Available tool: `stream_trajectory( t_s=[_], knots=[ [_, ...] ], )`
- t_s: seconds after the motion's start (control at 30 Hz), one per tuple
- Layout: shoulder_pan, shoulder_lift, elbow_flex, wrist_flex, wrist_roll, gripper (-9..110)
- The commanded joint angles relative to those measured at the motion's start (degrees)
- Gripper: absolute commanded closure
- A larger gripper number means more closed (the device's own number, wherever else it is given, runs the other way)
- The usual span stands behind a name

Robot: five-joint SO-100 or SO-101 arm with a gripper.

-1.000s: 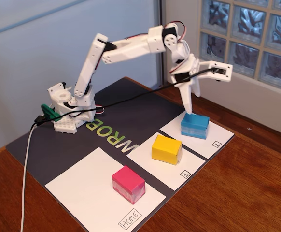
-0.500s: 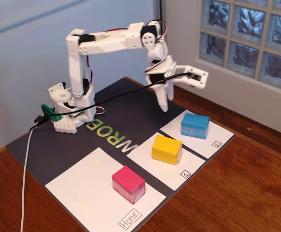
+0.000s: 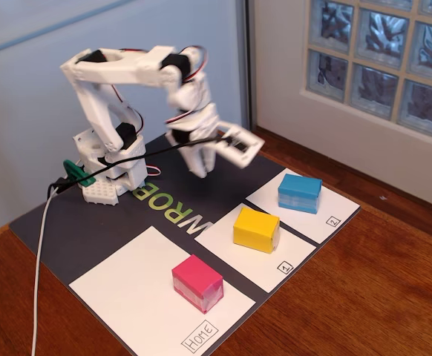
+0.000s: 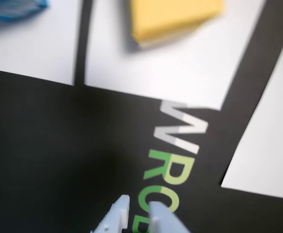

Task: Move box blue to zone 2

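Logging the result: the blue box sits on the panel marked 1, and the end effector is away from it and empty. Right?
Not quite. The fixed view shows the blue box on the panel marked 2; the yellow box is the one on panel 1. The rest holds: the end effector is away from it and empty.

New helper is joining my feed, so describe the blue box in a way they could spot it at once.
On the dark mat lie three white panels in a row. In the fixed view, the right-hand one, zone 2, carries a boxed "2" in its corner. The blue box sits on it, cyan with a paler band low down, unlike the yellow block and pink block.
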Motion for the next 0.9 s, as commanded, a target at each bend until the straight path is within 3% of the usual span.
stream_trajectory(
  t_s=[0.0, 0.57, 0.87],
  knots=[
    [2.55, 7.29, 5.54, 0.53, 0.26, 102],
    [16.96, 36.04, 27.77, 11.43, -4.31, 102],
    [19.69, 49.04, 40.87, 9.67, -9.76, 102]
  ],
)
